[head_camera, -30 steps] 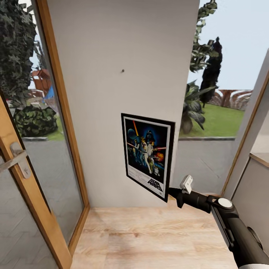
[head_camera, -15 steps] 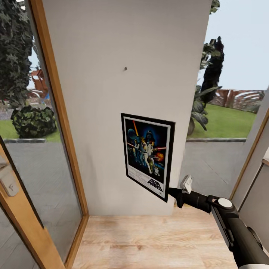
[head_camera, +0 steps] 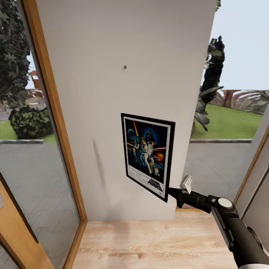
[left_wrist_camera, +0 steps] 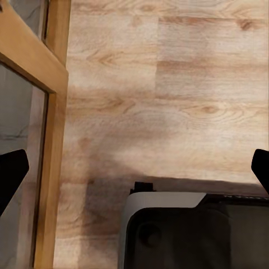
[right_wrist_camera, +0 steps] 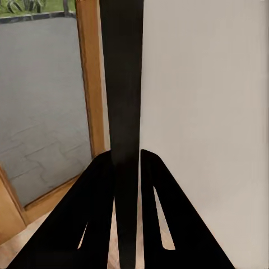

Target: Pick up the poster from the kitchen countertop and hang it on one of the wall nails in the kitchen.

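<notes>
Head camera facing wall (head_camera: 112,45) closely, left wrist downward over floor (left_wrist_camera: 168,84), right wrist along wall (right_wrist_camera: 213,112)

A home interior is shown, at a spot where a pale grey wall (head_camera: 112,112) is flanked by wood-framed glass doors (head_camera: 56,123). A light wooden plank floor (head_camera: 149,243) is laid underfoot. Beyond the glass, a paved terrace (head_camera: 33,175), lawn and shrubs are seen (a garden setting, rendered in simulation).

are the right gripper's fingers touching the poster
Touching: the right wrist view shows the right gripper with both fingers pressed against the poster, seen edge-on between them.
</notes>
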### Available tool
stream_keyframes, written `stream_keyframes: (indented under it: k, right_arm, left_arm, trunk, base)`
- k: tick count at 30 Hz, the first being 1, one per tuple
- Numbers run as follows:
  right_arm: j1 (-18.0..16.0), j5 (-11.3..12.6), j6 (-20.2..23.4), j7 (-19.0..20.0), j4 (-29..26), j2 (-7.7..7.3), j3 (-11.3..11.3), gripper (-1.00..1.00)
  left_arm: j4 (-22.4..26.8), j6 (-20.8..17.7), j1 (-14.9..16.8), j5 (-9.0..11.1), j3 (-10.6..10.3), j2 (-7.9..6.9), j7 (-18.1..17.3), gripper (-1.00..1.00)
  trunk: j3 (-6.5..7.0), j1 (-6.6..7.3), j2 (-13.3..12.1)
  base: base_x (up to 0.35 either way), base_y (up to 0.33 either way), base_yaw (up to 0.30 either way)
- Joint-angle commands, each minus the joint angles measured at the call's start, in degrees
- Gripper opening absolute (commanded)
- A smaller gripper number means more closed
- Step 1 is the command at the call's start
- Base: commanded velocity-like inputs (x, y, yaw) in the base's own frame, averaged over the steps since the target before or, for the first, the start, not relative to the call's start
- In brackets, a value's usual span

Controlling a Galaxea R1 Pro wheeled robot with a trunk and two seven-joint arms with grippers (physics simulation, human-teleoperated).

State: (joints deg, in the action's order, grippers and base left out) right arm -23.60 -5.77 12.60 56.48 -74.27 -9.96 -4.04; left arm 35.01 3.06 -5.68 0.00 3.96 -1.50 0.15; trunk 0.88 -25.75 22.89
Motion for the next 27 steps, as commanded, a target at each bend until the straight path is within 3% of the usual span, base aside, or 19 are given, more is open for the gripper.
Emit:
stream_keyframes:
  k: [1,8,15,26,27]
  right_arm:
    - [0.0,-0.1,0.6,0.4,-0.1,0.02,-0.1,-1.0]
    - [0.0,0.0,0.6,0.4,0.0,0.02,-0.1,-1.0]
    - [0.0,0.0,0.6,0.4,-0.1,0.02,-0.1,-1.0]
    - [0.0,0.0,0.7,0.4,-0.1,0.02,-0.1,-1.0]
    - [0.0,0.1,0.7,2.0,-0.5,0.01,-0.1,-1.0]
  left_arm:
    - [0.0,0.1,0.0,0.0,0.0,0.01,0.0,1.0]
    - [0.0,0.1,0.0,0.0,0.2,0.01,0.0,1.0]
    - [0.0,0.2,0.0,0.0,3.1,0.01,-0.2,1.0]
    - [0.1,0.1,0.0,0.0,3.6,0.01,-0.2,1.0]
    - [-0.2,0.2,0.0,0.1,3.6,0.05,-0.2,1.0]
  trunk:
    - [0.0,-0.03,0.0]
    - [0.0,-0.03,0.0]
    - [0.0,-0.03,0.0]
    - [0.0,-0.03,0.0]
    - [0.0,-0.03,0.0]
  base:
    - [0.091,0.0,0.0]
    - [0.063,0.0,0.0]
    - [0.207,-0.027,0.0]
    - [0.026,-0.005,0.0]
    - [0.0,0.0,0.0]
